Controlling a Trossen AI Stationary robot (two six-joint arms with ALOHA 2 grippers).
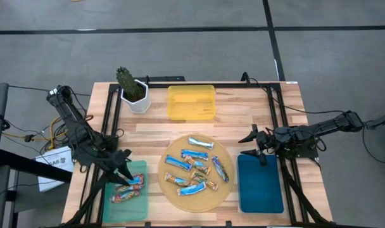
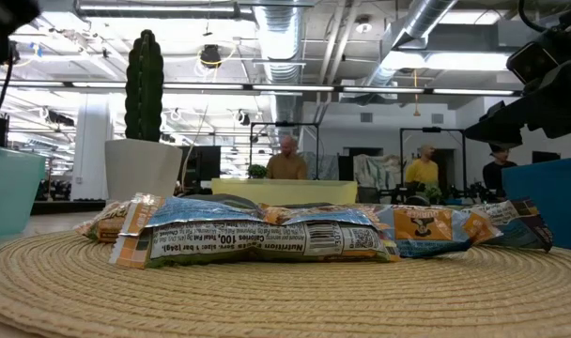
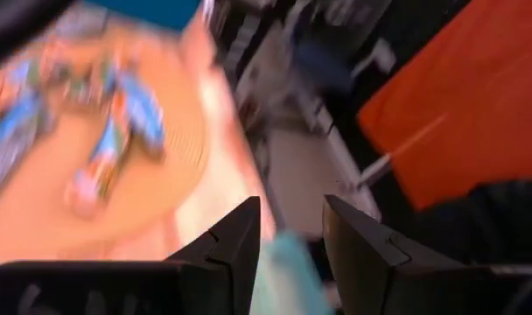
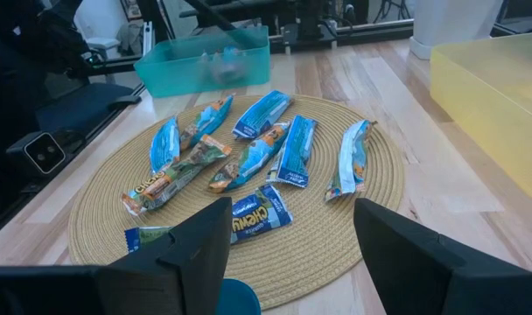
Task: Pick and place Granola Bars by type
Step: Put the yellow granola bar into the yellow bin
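Nearest the front edge of the wooden surface (image 1: 256, 114) sits a round woven mat (image 1: 173, 190), and on it lie most of the Granola Bars (image 1: 195, 168) — a loose scatter of shiny wrappers, blue-white, blue with orange, and brownish-gold, some touching or overlapping near the middle of the mat. Beside the mat on the left arm's side is a teal tray (image 1: 138, 166) with a few bars already lying in it. The left pincer (image 1: 121, 166) hangs over that tray's near-mat corner, its two dark fingers (image 3: 235, 249) set a narrow gap apart with nothing between them. On the mat's other side rests a dark blue tray (image 1: 261, 187), bare inside. The right pincer (image 1: 254, 144) hovers just past that tray's far edge, aimed toward the mat, its fingers (image 4: 196, 249) spread wide and holding nothing; from its wrist view the bars fan out across the mat — one long blue-white bar (image 4: 352, 159) lies apart from the rest toward the yellow side. Farther back, near the far edge of the surface, stands a yellow tray (image 1: 191, 102), empty, and next to it a white pot (image 1: 138, 98) holding a green cactus (image 1: 126, 81). Beyond the surface, the low view shows a lit room with a few people (image 2: 287, 158) standing well behind.
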